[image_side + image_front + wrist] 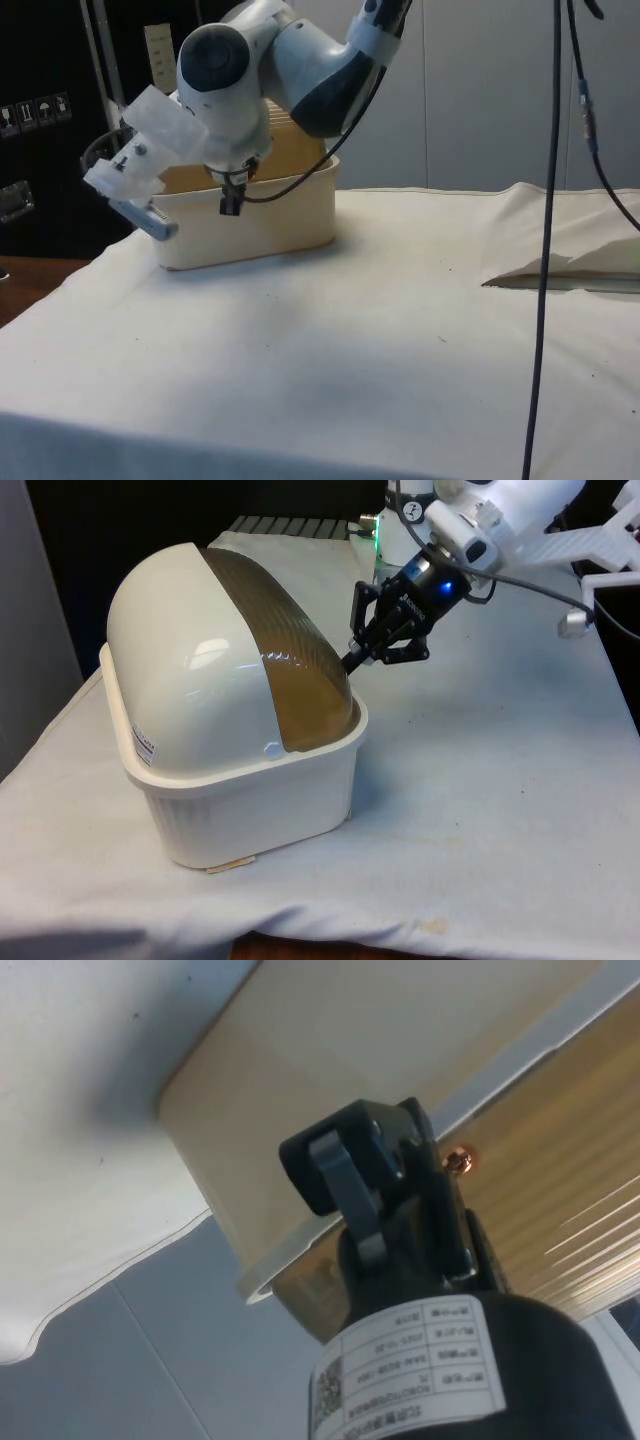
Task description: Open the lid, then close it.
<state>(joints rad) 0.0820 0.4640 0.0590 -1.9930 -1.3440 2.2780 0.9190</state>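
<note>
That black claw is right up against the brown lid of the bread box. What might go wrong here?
Two risks, I'd say. The gripper meets the smooth, curved brown lid near its lower edge, so it might slip off rather than move it. And since the bread box stands loose on the white cloth, a push might slide the box instead.

One bread box (240,780) with one brown roll lid (285,650), on one table (480,810).

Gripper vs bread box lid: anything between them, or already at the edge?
Nothing between. In the front view the gripper sits right at the brown lid's edge, above the cream bread box's rim. Actual contact can't be confirmed.
</note>
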